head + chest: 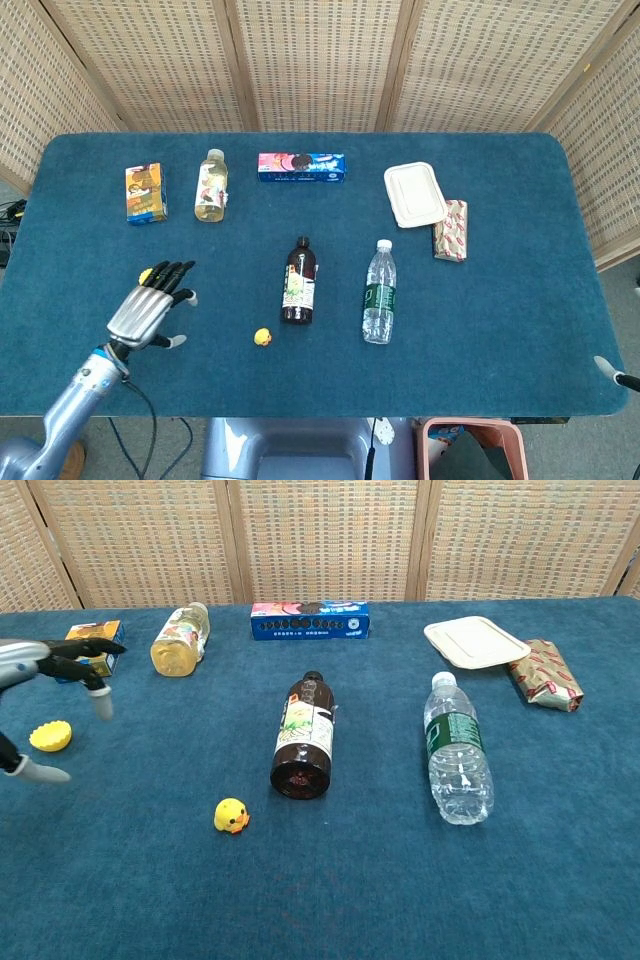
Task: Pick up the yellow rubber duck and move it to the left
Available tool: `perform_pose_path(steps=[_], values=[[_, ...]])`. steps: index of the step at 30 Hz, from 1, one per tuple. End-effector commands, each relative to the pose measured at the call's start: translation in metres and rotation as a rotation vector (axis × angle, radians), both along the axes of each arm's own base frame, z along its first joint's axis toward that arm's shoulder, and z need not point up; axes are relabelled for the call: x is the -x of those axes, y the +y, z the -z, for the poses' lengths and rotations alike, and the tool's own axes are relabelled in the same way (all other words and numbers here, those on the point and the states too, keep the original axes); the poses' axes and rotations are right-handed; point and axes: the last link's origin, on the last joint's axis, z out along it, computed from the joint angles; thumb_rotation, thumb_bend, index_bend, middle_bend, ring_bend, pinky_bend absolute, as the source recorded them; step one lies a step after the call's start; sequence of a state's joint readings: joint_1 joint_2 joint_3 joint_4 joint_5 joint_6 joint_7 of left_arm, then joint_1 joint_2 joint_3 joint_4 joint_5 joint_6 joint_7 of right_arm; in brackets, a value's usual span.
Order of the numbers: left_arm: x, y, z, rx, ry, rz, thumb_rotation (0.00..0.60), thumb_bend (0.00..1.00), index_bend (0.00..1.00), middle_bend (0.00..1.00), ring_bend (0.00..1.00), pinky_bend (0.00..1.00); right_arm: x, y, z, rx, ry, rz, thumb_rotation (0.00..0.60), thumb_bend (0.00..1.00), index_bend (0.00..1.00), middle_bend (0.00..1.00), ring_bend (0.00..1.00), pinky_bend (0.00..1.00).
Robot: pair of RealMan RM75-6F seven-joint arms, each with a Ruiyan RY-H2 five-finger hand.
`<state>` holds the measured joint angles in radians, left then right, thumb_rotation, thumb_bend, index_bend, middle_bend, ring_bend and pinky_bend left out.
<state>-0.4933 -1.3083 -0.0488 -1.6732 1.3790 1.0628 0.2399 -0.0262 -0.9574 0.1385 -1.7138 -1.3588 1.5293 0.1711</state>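
From the head view we see our left hand (150,305) spread and empty above the tabletop (520,330), with the yellow rubber duck (263,338) off to its right and slightly nearer us; our right hand (612,372) barely shows at the far edge, so we cannot tell its state.

From the chest view the duck (231,816) sits low and right of the left hand (45,660).

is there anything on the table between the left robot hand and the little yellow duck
Nothing visible. The left robot hand is open above the cloth, left of the duck, with only bare blue table between them. The yellow cap lies by the fingertips, farther back than the duck, off that line.
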Motion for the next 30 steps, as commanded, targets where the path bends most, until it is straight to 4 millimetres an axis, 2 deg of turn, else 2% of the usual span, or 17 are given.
perform_pose_path(steps=[1, 14, 30], values=[[-0.031, 0.012, 0.033, 0.051, 0.020, 0.018, 0.600, 0.11, 0.44, 0.00, 0.00, 0.00, 0.000, 0.000, 0.000, 0.001, -0.001, 0.001, 0.600, 0.00, 0.00, 0.00, 0.00, 0.00], [-0.069, 0.015, 0.085, 0.113, 0.052, 0.024, 0.600, 0.19, 0.46, 0.00, 0.00, 0.00, 0.002, 0.000, 0.000, -0.004, -0.007, 0.006, 0.600, 0.00, 0.00, 0.00, 0.00, 0.00], [-0.078, 0.017, 0.113, 0.155, 0.090, 0.004, 0.600, 0.22, 0.46, 0.00, 0.00, 0.00, 0.004, -0.002, 0.000, -0.008, -0.010, 0.015, 0.600, 0.00, 0.00, 0.00, 0.00, 0.00]])
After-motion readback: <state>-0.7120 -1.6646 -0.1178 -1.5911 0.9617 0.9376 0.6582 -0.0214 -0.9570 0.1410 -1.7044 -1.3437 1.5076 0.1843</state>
